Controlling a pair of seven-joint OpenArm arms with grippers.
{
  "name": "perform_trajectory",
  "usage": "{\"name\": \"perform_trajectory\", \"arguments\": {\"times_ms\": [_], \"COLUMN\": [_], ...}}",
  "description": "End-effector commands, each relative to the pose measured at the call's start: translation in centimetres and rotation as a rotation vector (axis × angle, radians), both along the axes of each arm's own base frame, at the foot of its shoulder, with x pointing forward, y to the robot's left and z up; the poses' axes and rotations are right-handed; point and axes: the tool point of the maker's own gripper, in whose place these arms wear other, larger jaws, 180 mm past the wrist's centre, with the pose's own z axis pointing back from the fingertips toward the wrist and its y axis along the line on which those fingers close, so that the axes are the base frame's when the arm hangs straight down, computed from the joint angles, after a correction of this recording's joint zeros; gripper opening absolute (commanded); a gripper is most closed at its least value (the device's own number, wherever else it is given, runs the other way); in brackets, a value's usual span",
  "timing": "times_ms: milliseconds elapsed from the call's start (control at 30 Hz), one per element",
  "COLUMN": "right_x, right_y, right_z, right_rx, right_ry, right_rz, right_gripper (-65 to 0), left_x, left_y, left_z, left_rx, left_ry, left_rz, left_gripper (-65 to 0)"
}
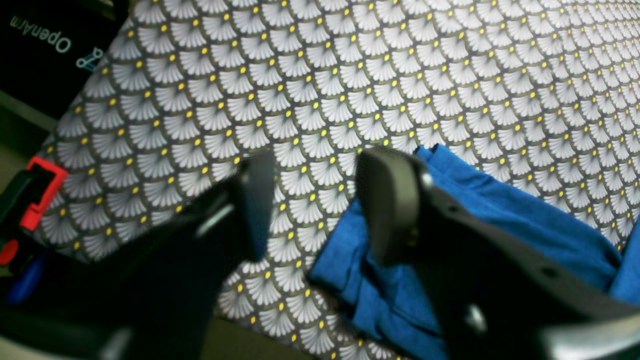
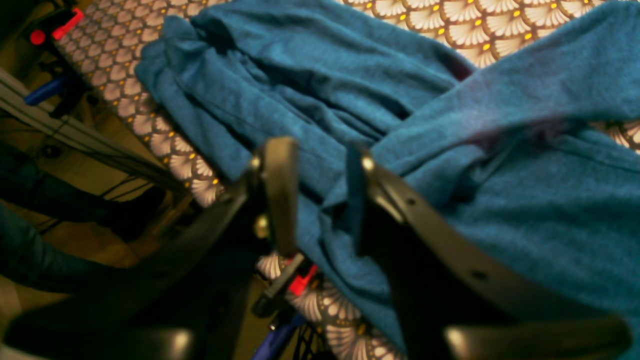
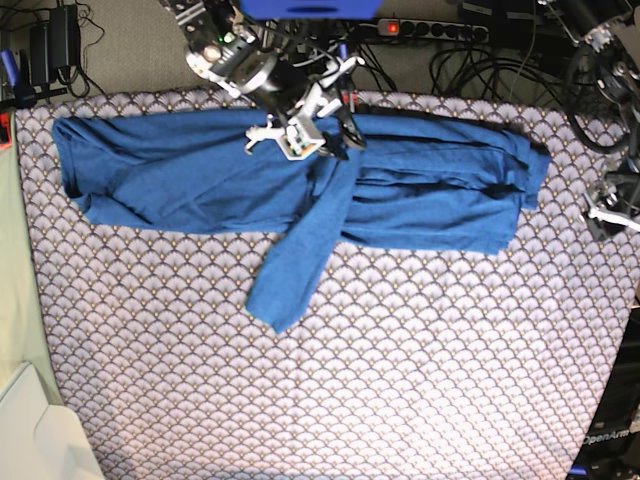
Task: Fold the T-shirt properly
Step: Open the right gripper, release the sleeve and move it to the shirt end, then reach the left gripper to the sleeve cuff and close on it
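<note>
Two arms work over one large plain medium-blue knit T-shirt (image 3: 200, 170), which lies as a long band across the 12 o'clock edge of the grey scallop-patterned desk (image 3: 420, 370), its long axis running 9 to 3 o'clock, one sleeve trailing toward 6 o'clock. The right gripper (image 2: 312, 192) hangs at mid-band, fingers parted with rumpled cloth between and just beneath them, gripping nothing that I can see. The left gripper (image 1: 315, 200) stands open at the 3 o'clock end, beside the hem. The right arm is nearer.
</note>
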Motion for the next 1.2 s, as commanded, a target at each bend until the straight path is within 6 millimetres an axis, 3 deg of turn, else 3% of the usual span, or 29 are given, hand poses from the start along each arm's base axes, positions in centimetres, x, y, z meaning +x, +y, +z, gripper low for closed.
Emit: {"name": "perform_trajectory", "arguments": {"times_ms": [0,233,300,600,767,900,1033,1100,1167], "right_x": [0.3,0.9,1.5,5.5,6.9,7.4,7.8,7.7,7.7], "right_y": [0.3,-1.4,-2.6,-12.0,-15.9,-18.5,-20.3,-20.7,-20.9], "right_z": [1.2,0.9,1.2,3.6,5.6,5.9,6.5,6.7,6.9], "right_rx": [0.039,-0.02,-0.041,-0.145,-0.19,-0.235,-0.231,-0.235,-0.24], "right_ry": [-0.033,-0.064,-0.084,-0.183,-0.24,-0.227,-0.233,-0.239,-0.239], "right_rz": [-0.003,0.023,0.007,-0.23,-0.332,-0.403,-0.481,-0.494,-0.498], "right_gripper": [-45.3,-45.0,-44.9,-44.3,-31.2,-28.5,-28.4,-28.4,-28.4], "left_x": [0.5,0.8,1.5,8.5,11.9,13.9,15.5,15.8,16.2], "left_y": [0.5,0.3,-1.1,-14.4,-23.6,-31.1,-37.2,-38.9,-39.4], "left_z": [1.5,1.7,2.2,5.1,5.7,4.8,1.1,-0.5,-2.2], "left_rx": [0.029,0.028,0.019,-0.114,-0.104,-0.08,-0.002,0.032,0.078], "left_ry": [-0.041,-0.05,-0.078,-0.238,-0.235,-0.182,-0.082,-0.078,-0.074], "left_rz": [-0.002,-0.008,-0.066,-0.424,-0.626,-0.763,-0.856,-0.867,-0.868], "left_gripper": [-33.0,-32.7,-32.6,-32.5,-30.8,-23.5,-21.8,-21.8,-21.8]}}
